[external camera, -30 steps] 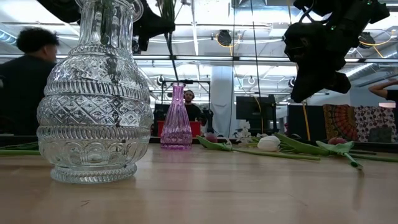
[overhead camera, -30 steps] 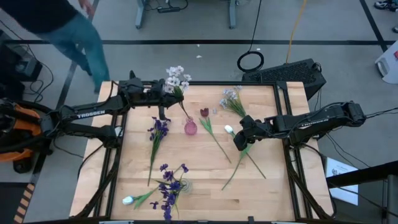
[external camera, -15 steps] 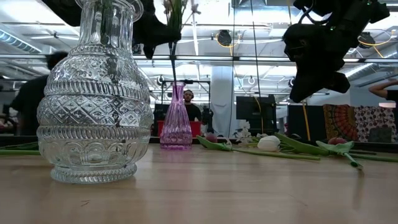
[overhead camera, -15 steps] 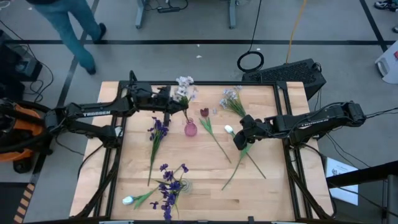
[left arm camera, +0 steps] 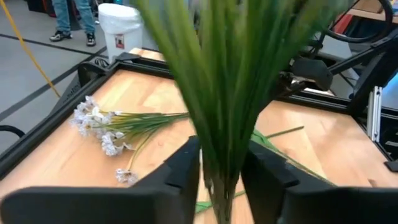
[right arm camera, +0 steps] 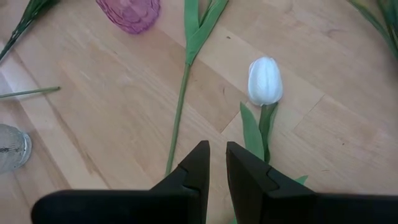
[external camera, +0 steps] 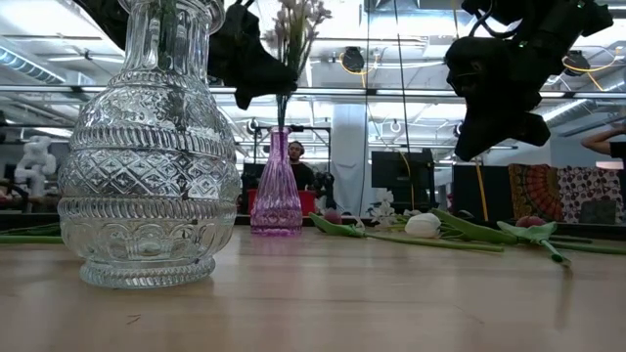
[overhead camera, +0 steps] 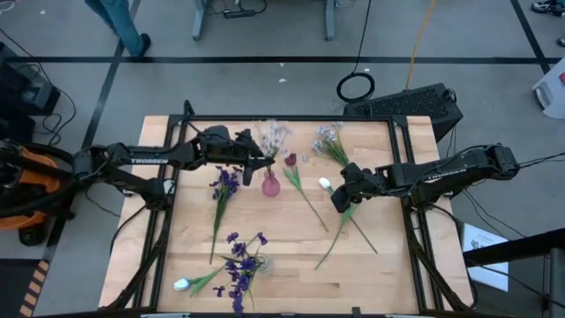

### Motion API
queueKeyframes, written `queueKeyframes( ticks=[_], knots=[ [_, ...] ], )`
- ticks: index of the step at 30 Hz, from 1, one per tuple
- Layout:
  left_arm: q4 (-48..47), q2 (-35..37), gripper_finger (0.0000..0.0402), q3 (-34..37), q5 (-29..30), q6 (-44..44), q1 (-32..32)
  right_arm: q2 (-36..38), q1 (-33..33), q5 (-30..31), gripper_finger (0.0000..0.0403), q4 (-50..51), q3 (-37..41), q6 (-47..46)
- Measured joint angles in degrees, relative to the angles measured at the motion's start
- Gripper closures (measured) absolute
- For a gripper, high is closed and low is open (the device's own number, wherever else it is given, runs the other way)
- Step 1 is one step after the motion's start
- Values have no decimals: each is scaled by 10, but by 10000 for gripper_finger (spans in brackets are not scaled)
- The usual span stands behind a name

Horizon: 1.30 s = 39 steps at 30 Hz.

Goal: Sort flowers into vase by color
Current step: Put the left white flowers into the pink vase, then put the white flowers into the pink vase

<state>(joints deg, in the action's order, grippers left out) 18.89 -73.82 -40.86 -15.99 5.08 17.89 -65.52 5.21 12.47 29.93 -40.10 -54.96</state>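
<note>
A pale lavender-white flower (overhead camera: pixel 274 135) stands upright over the small pink vase (overhead camera: pixel 270 183). Its stem's lower end is in the vase's neck (external camera: pixel 281 115). My left gripper (left arm camera: pixel 221 168) is beside it at the far middle, fingers apart with the green stems (left arm camera: pixel 221 118) between them. My right gripper (overhead camera: pixel 338 196) hovers above the table next to a white tulip (right arm camera: pixel 265 81) that lies flat; its fingers are close together with nothing between them. A clear glass vase (external camera: pixel 147 147) near the front edge holds dark purple flowers (overhead camera: pixel 240 265). My left gripper's fingers (left arm camera: pixel 186 165) stand level on either side of the flower's stem bundle (left arm camera: pixel 219 149), coming from the table's left, above the pink vase. Whether they touch the stems I cannot tell.
Lying flat on the table are a purple flower (overhead camera: pixel 224 181) at left, a dark red tulip (overhead camera: pixel 290 160) by the pink vase, a pale lavender flower (overhead camera: pixel 328 141) at the far right, and a white tulip (overhead camera: pixel 183 284) at the near left. A person (overhead camera: pixel 119 18) walks beyond the far edge.
My left gripper has carried the pale flower toward the table's right edge and down, until it came over the pink vase. The flower's stem end, clear of the vase before, now sits in the vase's neck. My right arm has kept still.
</note>
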Motion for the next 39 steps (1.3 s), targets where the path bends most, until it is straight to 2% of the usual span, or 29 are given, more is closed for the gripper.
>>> queueKeyframes(
  ticks=[4,7,12,21,29,31,34,36,39],
  knots=[
    [-3,2,244,0,0,1,-1,0,0,0,358,0,0,0],
    [-4,8,235,0,0,0,0,0,0,0,358,0,0,0],
    [-53,34,234,0,5,-26,7,0,0,12,358,-2,0,-1],
    [-188,130,234,0,30,-45,24,0,0,13,358,-37,0,-13],
    [-292,206,234,0,30,-44,32,0,-34,59,358,-130,0,84],
    [-335,222,234,0,45,-43,31,0,-52,57,358,-154,0,106],
    [-408,240,234,0,97,-23,32,0,-85,57,358,-161,-7,136],
    [-456,247,234,0,136,-11,32,0,-110,55,358,-147,-17,149],
    [-500,252,237,0,150,3,37,-5,-153,49,359,-100,-41,155]
  ],
)
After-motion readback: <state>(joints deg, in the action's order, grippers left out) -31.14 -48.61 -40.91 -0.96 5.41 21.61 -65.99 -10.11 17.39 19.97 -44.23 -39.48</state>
